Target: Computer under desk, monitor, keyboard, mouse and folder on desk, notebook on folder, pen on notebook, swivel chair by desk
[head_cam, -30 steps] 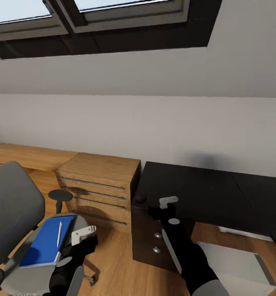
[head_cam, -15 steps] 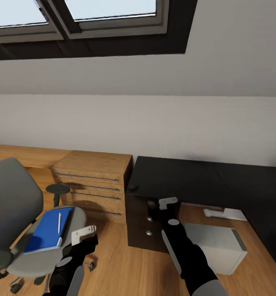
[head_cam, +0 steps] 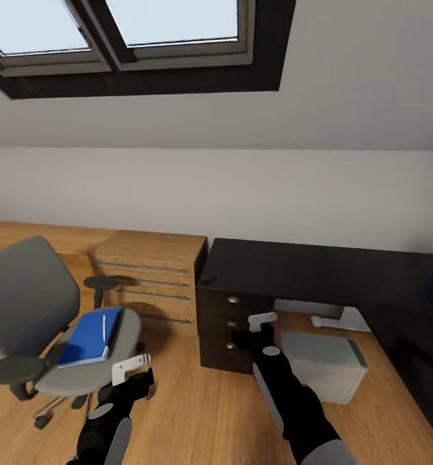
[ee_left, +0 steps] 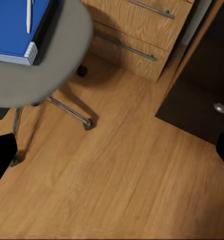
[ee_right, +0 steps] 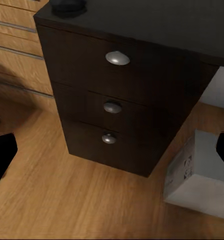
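Both grippers hang low over the wooden floor [head_cam: 197, 413], empty-handed. Left gripper [head_cam: 131, 368], with its black fingertips, hovers just right of the grey swivel chair [head_cam: 45, 310]; in its wrist view the dark fingertips sit at opposite edges with bare floor between them, so the jaws are spread wide. Right gripper [head_cam: 262, 320] is held in front of the dark brown desk [head_cam: 287, 274], facing its three-drawer pedestal [ee_right: 112, 107], and its wrist view likewise shows the fingers far apart with nothing between them.

On the chair's round grey seat lies a blue notebook [head_cam: 90, 336] with a white pen [head_cam: 104, 327] resting on its cover; a paler layer shows under the blue cover at the edge [ee_left: 30, 52], but I cannot tell whether that is the folder. The chair stands to the left, apart from the desk, with a light wooden chest of drawers [head_cam: 153, 274] between them against the far wall.

A small dark mouse [head_cam: 207, 279] sits at the desk's near left corner. Under the desk, to the right of the pedestal, the grey box-shaped computer [head_cam: 322, 361] lies on the floor. Behind it, a flat white object [head_cam: 326, 321] rests on the floor; what it is I cannot tell.
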